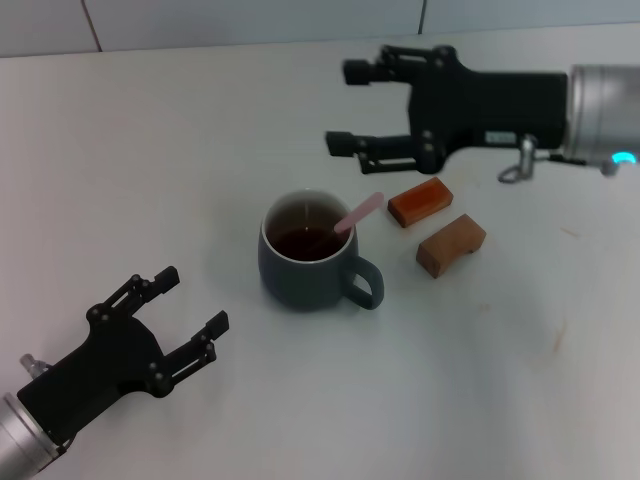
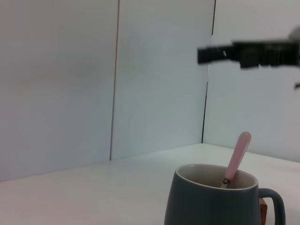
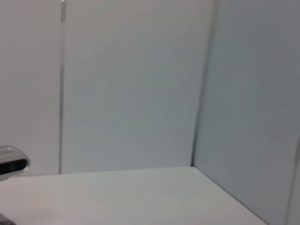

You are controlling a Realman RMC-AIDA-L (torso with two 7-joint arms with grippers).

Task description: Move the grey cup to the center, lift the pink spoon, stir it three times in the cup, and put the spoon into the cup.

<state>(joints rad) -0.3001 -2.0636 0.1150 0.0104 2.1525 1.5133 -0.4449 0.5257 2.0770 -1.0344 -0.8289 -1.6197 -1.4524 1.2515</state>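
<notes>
Spoon (image 1: 358, 213) already in grey cup (image 1: 305, 268), pink handle leaning right. Right gripper (image 1: 345, 108) wide open, far and above; left gripper (image 1: 192, 302) open, near left. Best to back away slowly, no bumping.

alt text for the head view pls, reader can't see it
Pink spoon stands in the grey cup of dark liquid mid-table, two orange-brown blocks beside it. Open right gripper hovers behind; open left gripper sits near front.

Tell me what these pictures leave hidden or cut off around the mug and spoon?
- The pink spoon: its bowl sits under the dark liquid in the grey cup in the head view.
- Left wrist view: the cup's base is cut off by the edge, and it hides most of an orange-brown block.
- Right wrist view: shows neither cup nor spoon, only wall, table and part of a grey-and-black device.
</notes>
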